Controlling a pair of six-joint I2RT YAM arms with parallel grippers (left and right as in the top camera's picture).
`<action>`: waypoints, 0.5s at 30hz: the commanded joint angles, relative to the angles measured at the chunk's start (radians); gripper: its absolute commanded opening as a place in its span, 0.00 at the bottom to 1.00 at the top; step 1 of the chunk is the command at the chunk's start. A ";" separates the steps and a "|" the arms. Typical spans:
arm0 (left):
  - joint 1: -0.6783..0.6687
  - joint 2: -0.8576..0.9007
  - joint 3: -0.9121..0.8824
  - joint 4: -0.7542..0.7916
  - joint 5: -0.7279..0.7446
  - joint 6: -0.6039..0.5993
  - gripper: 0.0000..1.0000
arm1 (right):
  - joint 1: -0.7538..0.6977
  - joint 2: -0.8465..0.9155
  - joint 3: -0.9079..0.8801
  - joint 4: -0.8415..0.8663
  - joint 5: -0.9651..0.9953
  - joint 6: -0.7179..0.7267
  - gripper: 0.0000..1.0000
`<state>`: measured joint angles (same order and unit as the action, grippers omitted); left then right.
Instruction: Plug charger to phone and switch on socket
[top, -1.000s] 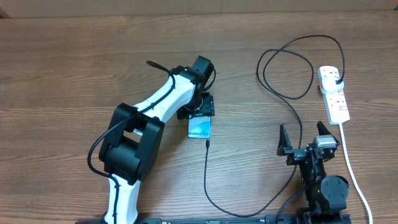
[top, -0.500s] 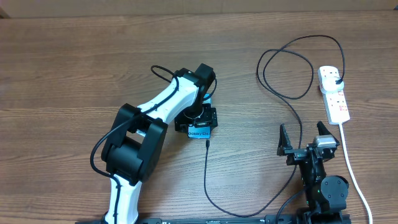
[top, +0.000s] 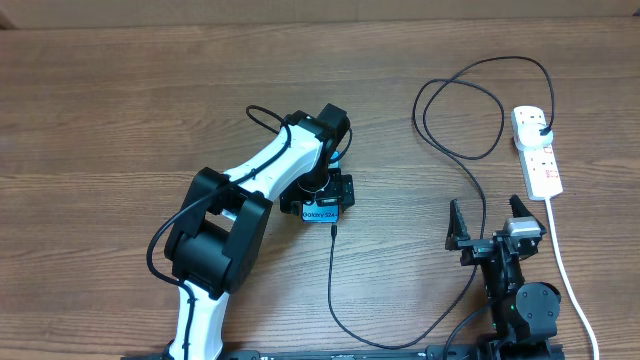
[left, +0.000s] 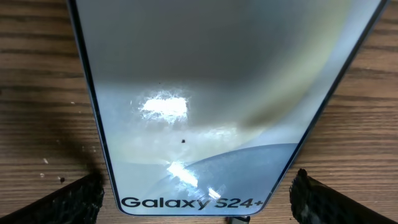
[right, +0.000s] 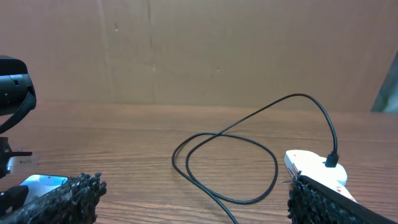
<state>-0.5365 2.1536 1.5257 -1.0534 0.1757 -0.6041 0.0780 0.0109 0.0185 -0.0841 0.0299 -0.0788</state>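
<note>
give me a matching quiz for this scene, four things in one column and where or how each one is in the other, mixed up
1 phone
2 socket
3 charger tip
4 right claw

A open, holding nothing
B by the phone's lettered end
C between the fingertips of the left claw
D right side of the table, black plug in it

Pairs: 1-C, 2-D, 3-B, 4-A
</note>
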 joint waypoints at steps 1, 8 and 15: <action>0.005 0.132 -0.083 0.021 -0.026 0.006 1.00 | -0.006 -0.008 -0.011 0.003 0.002 -0.001 1.00; 0.005 0.132 -0.083 0.022 -0.026 0.006 1.00 | -0.006 -0.008 -0.011 0.003 0.002 -0.001 1.00; 0.005 0.132 -0.083 0.026 -0.026 0.006 1.00 | -0.006 -0.008 -0.011 0.003 0.002 -0.001 1.00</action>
<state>-0.5365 2.1536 1.5257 -1.0531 0.1757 -0.6041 0.0780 0.0109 0.0185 -0.0834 0.0299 -0.0784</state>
